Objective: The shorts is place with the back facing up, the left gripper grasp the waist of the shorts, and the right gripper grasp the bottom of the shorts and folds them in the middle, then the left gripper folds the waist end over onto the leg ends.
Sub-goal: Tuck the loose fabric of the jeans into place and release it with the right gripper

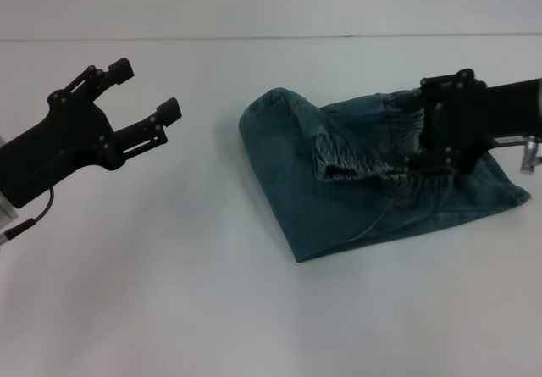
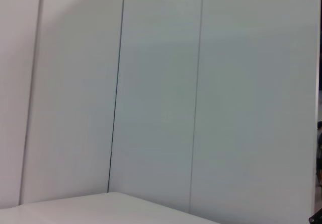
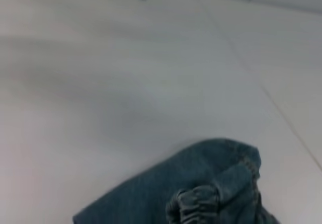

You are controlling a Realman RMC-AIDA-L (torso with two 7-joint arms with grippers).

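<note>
The shorts (image 1: 339,199) are blue denim and lie bunched and folded over on the white table, right of the middle. Their ruffled waist (image 1: 364,157) lies on top of the heap, turned toward the right. My right gripper (image 1: 436,152) is well above the heap's right part, clear of the denim, and hides the cloth beneath it. The right wrist view shows the shorts (image 3: 201,183) close up, with the waist (image 3: 193,204) ruffles at the frame's edge. My left gripper (image 1: 148,89) hangs open and empty, well to the left of the shorts. The leg ends are hidden.
The white table (image 1: 169,292) stretches bare to the left of and in front of the shorts. A pale panelled wall (image 2: 161,83) fills the left wrist view, with a strip of table (image 2: 100,209) below it.
</note>
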